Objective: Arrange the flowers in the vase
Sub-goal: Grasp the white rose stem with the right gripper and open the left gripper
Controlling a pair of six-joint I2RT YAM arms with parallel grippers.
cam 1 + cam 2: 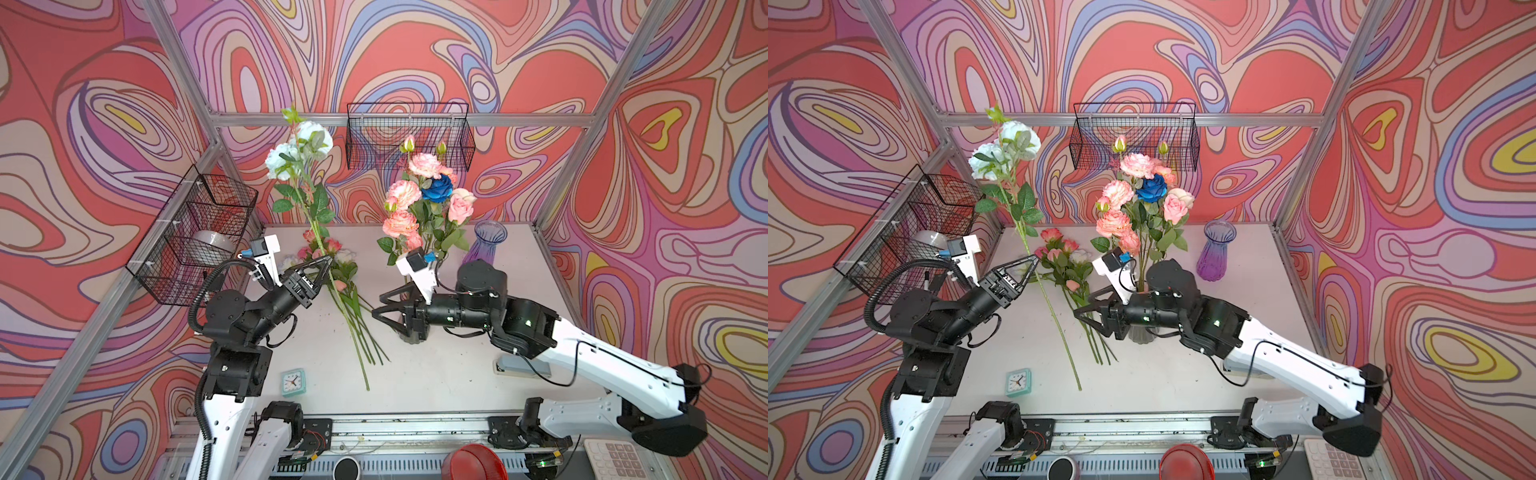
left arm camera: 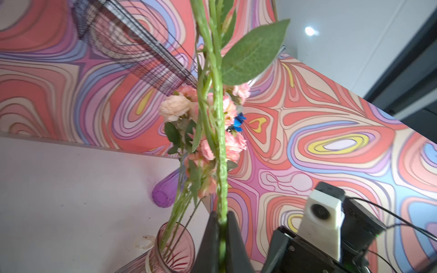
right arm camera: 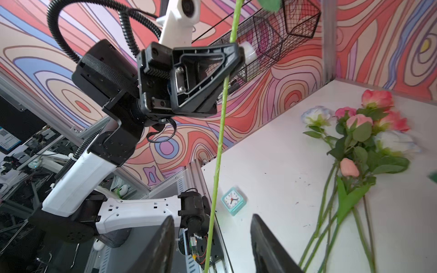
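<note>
Pale-blue rose stem (image 3: 220, 141): pinched mid-length by the left gripper (image 1: 328, 262), jaws pressed together on it. Long axis is tilted, with blooms carried high toward the rear and the cut end hanging low toward the front of the table (image 1: 449, 386). Right gripper (image 1: 376, 305) is held spread just right of the lower stem. In the right wrist view the stem is lined up with the gap, and no contact is seen. Glass vase (image 1: 1144, 334), holding pink blooms (image 1: 401, 195), stands beneath the right gripper's body. The cut end likely has to be swung rightward.

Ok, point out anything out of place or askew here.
A bunch of flowers lies flat on the table, outside the clear vase. The pale-blue stem in the left tool leans askew. The purple vase stands empty.
</note>
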